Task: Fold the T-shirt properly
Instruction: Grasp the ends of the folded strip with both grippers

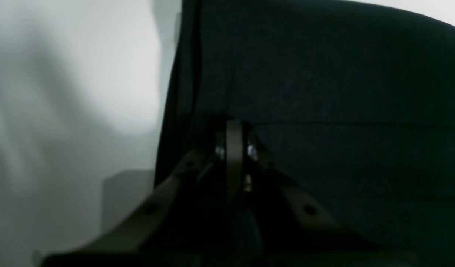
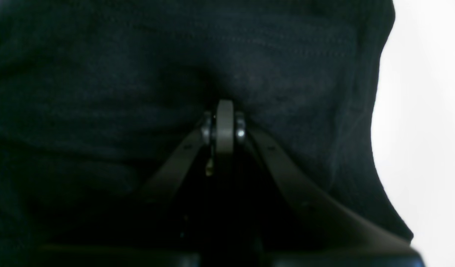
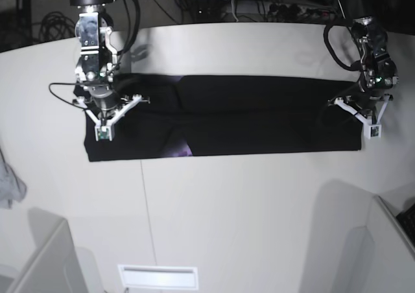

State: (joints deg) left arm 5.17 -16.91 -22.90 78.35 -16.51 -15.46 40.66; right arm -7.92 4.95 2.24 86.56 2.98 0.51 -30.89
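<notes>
T-shirt (image 3: 259,115) ends — seemingly pinched — between both arms' fingers (image 2: 224,126).

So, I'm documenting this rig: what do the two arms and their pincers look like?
Both arms are black with loose black cables looped alongside. The left pincer and right pincer have white V-shaped brackets carrying small camera modules. Up close, the fingers are dark struts with holes.

My wrist views are dim and blurred, white glare at nine o'clock in the left one and three o'clock in the right; my base view is evenly lit.
</notes>
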